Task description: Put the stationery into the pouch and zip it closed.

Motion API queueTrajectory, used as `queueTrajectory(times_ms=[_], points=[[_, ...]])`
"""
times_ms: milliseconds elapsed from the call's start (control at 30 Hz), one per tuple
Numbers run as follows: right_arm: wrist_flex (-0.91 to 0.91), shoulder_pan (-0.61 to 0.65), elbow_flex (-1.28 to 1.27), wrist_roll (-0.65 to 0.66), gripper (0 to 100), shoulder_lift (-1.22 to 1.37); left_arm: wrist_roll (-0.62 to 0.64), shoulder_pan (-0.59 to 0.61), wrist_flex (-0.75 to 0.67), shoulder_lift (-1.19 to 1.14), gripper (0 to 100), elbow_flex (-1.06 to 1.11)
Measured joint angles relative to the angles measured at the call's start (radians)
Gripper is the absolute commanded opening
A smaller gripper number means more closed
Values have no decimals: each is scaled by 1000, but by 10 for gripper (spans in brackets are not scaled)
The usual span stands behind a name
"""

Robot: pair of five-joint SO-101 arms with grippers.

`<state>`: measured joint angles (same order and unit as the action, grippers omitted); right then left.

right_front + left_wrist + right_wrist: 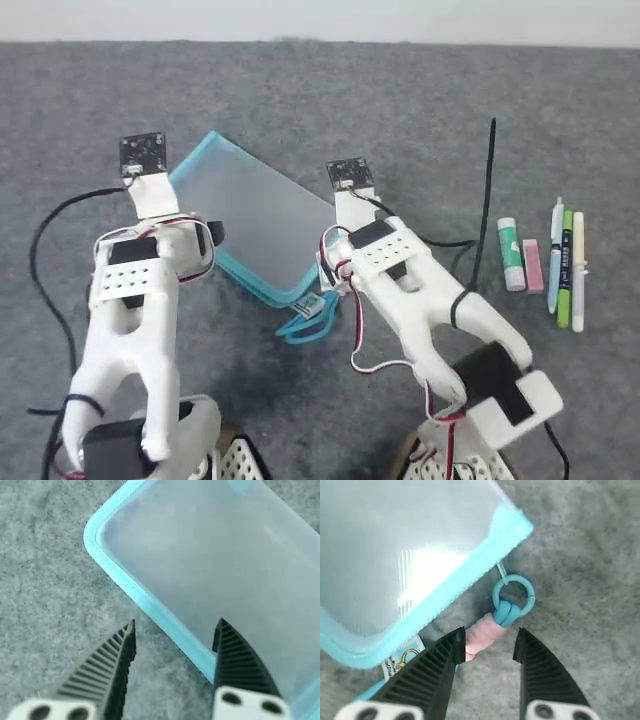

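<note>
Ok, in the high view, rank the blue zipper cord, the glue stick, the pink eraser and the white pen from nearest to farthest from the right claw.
1. Blue zipper cord, right by the right claw, at the pouch corner.
2. Glue stick, off to the right.
3. Pink eraser, just beyond the glue stick.
4. White pen, at the row's outer end.

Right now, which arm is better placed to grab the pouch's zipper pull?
Right. The right claw, open, hovers over the pink cylindrical zipper pull at a corner of the translucent teal-edged pouch. The left claw, open, sits over its left edge.
</note>
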<state>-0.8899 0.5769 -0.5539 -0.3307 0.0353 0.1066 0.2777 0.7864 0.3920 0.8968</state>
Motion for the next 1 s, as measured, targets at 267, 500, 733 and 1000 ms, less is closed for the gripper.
queueTrajectory(times_ms=[267,500,733,1000], points=[[29,0,43,0,111,101,0,0,0,0,236,0],[-57,-92,133,3,3,173,0,0,0,0,236,20],[-221,-256,284,305,6,173,0,2,0,2,236,20],[-336,-245,361,342,6,-77,-6,0,-78,0,236,20]])
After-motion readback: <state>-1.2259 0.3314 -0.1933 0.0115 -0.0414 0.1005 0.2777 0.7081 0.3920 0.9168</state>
